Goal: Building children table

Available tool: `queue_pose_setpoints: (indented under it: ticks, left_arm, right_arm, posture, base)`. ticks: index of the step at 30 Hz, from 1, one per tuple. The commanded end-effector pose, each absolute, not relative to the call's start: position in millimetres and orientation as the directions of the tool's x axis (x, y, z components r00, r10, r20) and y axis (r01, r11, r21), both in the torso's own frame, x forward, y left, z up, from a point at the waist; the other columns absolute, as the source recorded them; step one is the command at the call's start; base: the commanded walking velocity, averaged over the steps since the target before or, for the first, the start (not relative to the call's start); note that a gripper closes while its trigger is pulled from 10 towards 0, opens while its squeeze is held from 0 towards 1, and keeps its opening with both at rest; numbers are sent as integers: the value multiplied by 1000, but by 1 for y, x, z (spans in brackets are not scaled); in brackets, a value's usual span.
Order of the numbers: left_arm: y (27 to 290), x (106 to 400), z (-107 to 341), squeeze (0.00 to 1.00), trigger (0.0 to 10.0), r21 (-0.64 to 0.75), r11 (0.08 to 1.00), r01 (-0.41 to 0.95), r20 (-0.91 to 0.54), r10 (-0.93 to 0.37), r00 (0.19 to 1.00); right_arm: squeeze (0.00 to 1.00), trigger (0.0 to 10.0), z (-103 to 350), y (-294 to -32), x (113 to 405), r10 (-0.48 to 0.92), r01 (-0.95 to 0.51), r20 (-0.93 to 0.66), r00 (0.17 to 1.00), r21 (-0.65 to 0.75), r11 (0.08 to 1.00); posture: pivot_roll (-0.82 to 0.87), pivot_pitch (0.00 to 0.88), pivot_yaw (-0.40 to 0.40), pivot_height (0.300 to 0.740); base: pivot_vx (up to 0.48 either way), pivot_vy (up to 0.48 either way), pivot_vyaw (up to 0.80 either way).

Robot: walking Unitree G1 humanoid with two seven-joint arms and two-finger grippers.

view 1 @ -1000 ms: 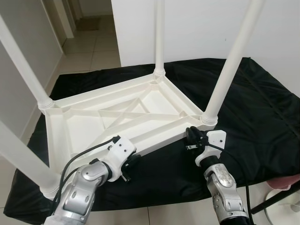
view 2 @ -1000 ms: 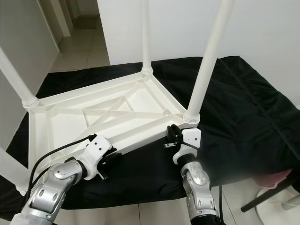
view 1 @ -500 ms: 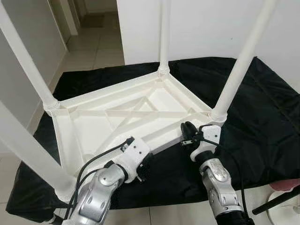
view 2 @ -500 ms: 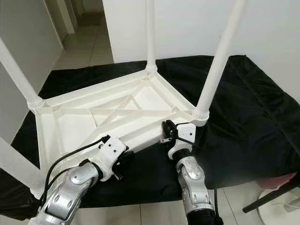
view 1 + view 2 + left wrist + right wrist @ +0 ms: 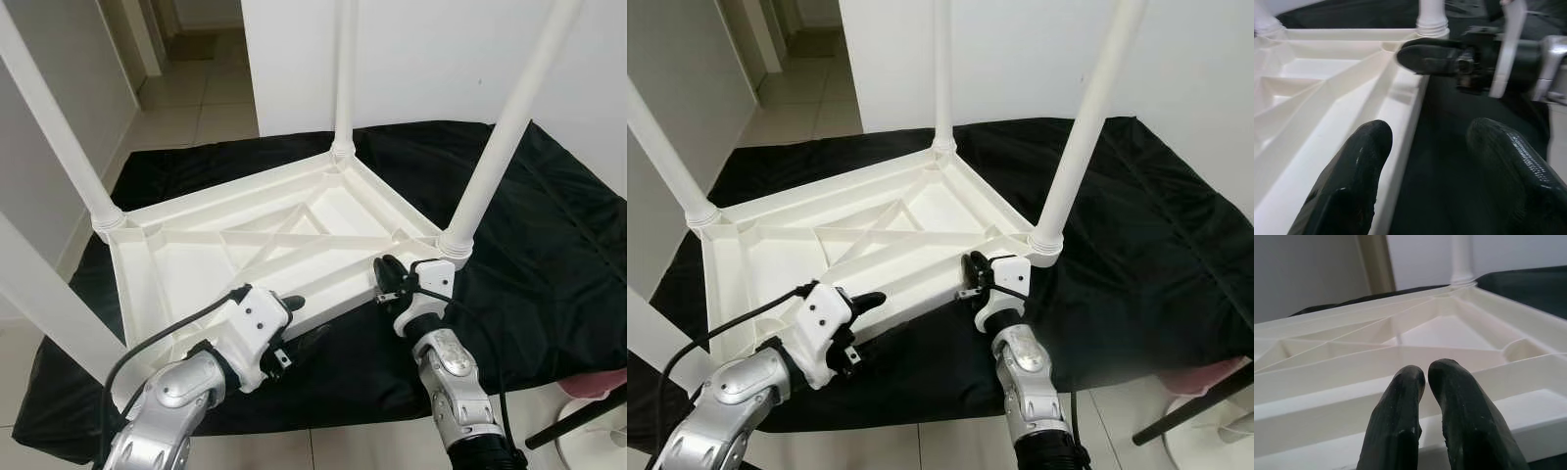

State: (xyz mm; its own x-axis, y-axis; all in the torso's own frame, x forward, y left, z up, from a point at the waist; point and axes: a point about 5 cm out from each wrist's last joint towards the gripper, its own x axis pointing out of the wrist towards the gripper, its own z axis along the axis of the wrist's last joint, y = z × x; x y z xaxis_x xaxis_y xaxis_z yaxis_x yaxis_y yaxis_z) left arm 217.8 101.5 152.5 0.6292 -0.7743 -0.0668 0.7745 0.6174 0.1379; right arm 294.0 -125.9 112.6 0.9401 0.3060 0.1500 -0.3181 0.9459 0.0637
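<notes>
**Little table nearly built, still on its back**

The white plastic table (image 5: 265, 235) lies upside down on a black cloth (image 5: 529, 255) over the tiled floor (image 5: 186, 98), all four legs (image 5: 505, 127) seated in their corners; only turning it upright appears left. The left gripper (image 5: 294, 323), fingers spread, straddles the near rim. The right gripper (image 5: 385, 279), fingers pressed together, hovers just above that rim. No containers present.

No readable text, labels, brands or numbers anywhere in views.
</notes>
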Motion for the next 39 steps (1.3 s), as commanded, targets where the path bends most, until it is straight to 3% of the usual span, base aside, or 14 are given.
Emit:
queue_pose_setpoints:
  ticks: [1,8,13,22,29,31,36,38,39]
  left_arm:
    - [107,211,153,0,10000,94,567,818,-79,-815,574]
    - [124,189,152,0,10000,-77,491,868,-94,-870,484]
    - [127,181,149,0,10000,-103,463,881,-113,-885,452]
    - [138,153,142,0,10000,-226,396,890,-190,-914,358]
    - [149,140,148,0,10000,-303,370,878,-161,-928,335]
    - [161,134,140,0,10000,-334,372,866,-167,-927,334]
    - [174,127,129,0,10000,-360,384,850,-191,-922,336]
    - [185,120,121,0,10000,-373,403,836,-210,-914,347]
    - [185,120,121,0,10000,-373,403,836,-210,-914,347]
  right_arm:
    - [0,10000,110,-116,293,379,-390,127,917,74,918]
    - [0,10000,107,-93,279,584,-595,113,804,116,795]
    - [0,10000,102,-95,278,577,-584,91,811,145,798]
    - [0,10000,82,-129,284,391,-370,-20,920,282,885]
    - [0,10000,79,-167,296,164,-149,-66,984,192,970]
    - [0,10000,93,-182,300,39,-44,28,999,177,983]
    - [0,10000,107,-182,301,28,-51,118,993,193,980]
    - [0,10000,115,-164,298,151,-184,170,974,194,964]
    - [0,10000,115,-164,298,151,-184,170,974,194,964]
  posture:
    - [20,0,28,740]
    - [32,0,19,740]
    - [36,0,17,740]
    - [43,0,13,740]
    - [53,0,20,740]
    - [55,0,19,740]
    - [57,1,18,740]
    - [61,0,16,740]
    - [61,0,16,740]
  base:
    - [0,0,0]
    - [0,0,0]
    - [0,0,0]
    - [0,0,0]
    - [0,0,0]
    - [0,0,0]
    - [0,0,0]
    - [0,0,0]
    - [0,0,0]
